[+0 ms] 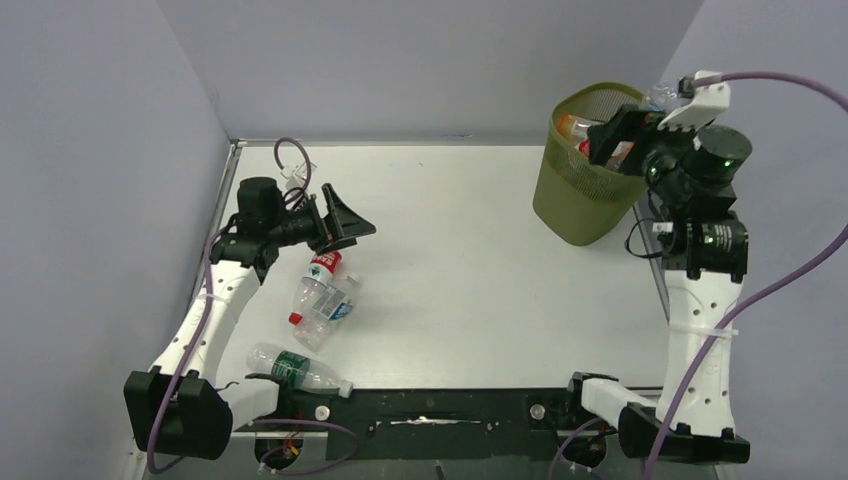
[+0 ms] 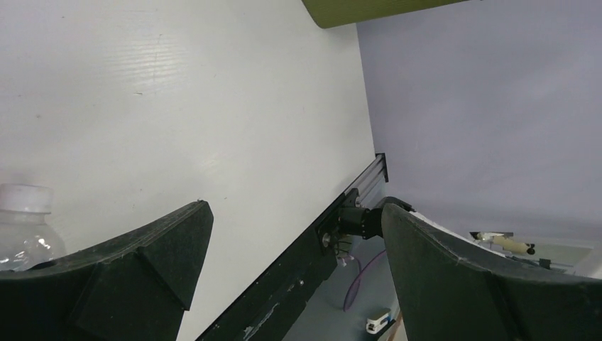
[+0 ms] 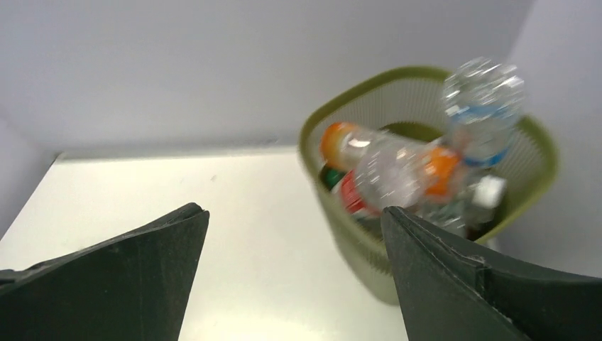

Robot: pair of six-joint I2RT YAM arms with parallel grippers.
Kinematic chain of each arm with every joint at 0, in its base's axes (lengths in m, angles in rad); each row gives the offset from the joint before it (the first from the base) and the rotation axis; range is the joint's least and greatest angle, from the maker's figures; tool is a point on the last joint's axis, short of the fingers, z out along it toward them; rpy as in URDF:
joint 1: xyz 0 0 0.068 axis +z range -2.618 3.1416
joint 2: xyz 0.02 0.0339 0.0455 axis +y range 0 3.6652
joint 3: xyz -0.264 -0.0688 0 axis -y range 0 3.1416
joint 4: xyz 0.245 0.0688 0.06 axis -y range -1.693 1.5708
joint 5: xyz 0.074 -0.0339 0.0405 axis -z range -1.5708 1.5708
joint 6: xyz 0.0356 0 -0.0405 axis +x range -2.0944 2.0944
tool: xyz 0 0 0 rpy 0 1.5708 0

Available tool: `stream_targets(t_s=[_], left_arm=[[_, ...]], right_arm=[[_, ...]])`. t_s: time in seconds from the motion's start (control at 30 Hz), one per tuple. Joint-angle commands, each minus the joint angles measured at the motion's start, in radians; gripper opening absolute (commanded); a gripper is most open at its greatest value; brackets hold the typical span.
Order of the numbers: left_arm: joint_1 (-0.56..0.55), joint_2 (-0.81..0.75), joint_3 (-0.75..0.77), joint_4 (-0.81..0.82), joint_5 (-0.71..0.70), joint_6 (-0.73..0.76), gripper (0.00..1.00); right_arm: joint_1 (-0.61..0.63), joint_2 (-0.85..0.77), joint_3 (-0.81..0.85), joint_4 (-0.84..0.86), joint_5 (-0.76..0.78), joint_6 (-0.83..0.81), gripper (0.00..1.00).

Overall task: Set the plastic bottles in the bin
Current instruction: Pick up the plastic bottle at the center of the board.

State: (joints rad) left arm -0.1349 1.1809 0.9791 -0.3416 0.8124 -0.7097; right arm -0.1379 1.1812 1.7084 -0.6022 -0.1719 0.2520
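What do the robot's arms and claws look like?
The left arm and right arm are white with chunky black joints and black bases. Purple cables loop along them. The left gripper and right gripper each have two black, wedge-shaped fingers.

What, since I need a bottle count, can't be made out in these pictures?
- Top view: the right gripper covers part of the bin mouth, so its contents can't be counted.
- Right wrist view: the binned bottles are blurred, labels unreadable.
- Left wrist view: one bottle is cut off by the left edge and partly behind a finger of the left gripper.
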Motion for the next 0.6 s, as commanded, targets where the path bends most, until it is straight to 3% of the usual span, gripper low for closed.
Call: stream_targets(t_s=[0.0,0.27,0.4,0.57], left_arm=[[0.009,-0.056,0.078,-0.089,-0.067,0.044,0.91],[0.015,-0.098,0.112,-0.195,-0.204,0.076,0.91],[0.017,-0.128,0.087,-0.203,-0.301,0.056,0.91],[0.02,-0.147,0.048,-0.193,-0.414,-0.002,0.91]], right_arm=[[0.076,-0.162,-0.226,0.093,-0.16,-0.009,0.98],[0.086,-0.441,-0.618,0.212,-0.431,0.071,0.98],[0.101,-0.508,-0.77,0.247,-0.551,0.128,0.98],[0.148,-0.543,-0.898,0.291,-0.596,0.164,0.98]])
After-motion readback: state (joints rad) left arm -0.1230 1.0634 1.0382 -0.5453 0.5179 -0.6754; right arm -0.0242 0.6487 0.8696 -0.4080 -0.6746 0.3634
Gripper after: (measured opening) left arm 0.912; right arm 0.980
